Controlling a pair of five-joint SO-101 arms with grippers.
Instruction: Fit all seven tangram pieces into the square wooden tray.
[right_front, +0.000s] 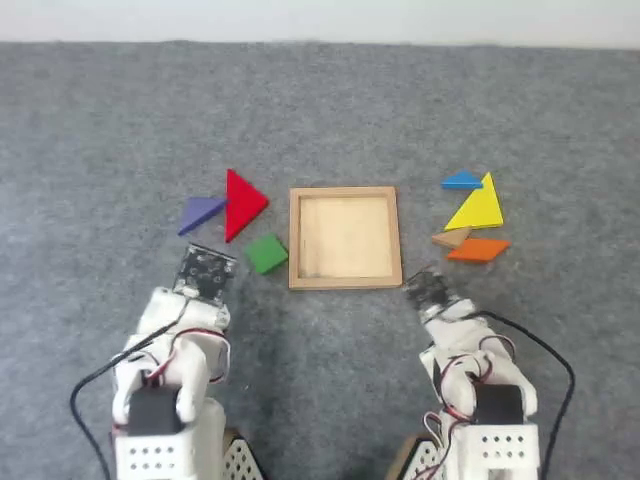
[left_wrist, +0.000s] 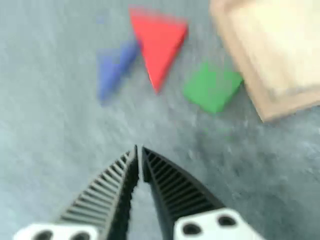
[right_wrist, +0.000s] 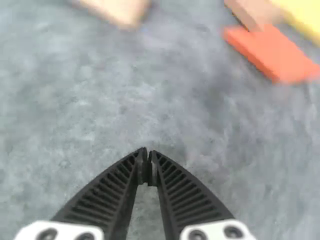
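All seven pieces lie outside the tray on the grey, felt-like worktop (right_front: 330, 100). On the left, a purple triangle (right_front: 201, 212) touches or nearly touches the tall red triangle (right_front: 242, 203) beside it. A green square (right_front: 266, 253) sits tilted just below them, close to the tray's left wall. The square wooden tray (right_front: 294, 238) lies flat in the middle, with a raised pale rim and a lighter floor. To its right is a tight cluster. A small blue triangle (right_front: 461, 181) is at the top and a large yellow triangle (right_front: 478, 207) just under it. Below those come a tan piece (right_front: 451, 238) and an orange parallelogram (right_front: 478, 250), both touching or nearly so.

The left pincer (left_wrist: 139, 150) hovers over bare worktop, just short of the green square. Its ribbed black jaws are pressed together and hold nothing. The right pincer (right_wrist: 148, 152) is by the tray's near right corner, short of the orange parallelogram. Its jaws are likewise closed tip to tip, and it grips nothing.
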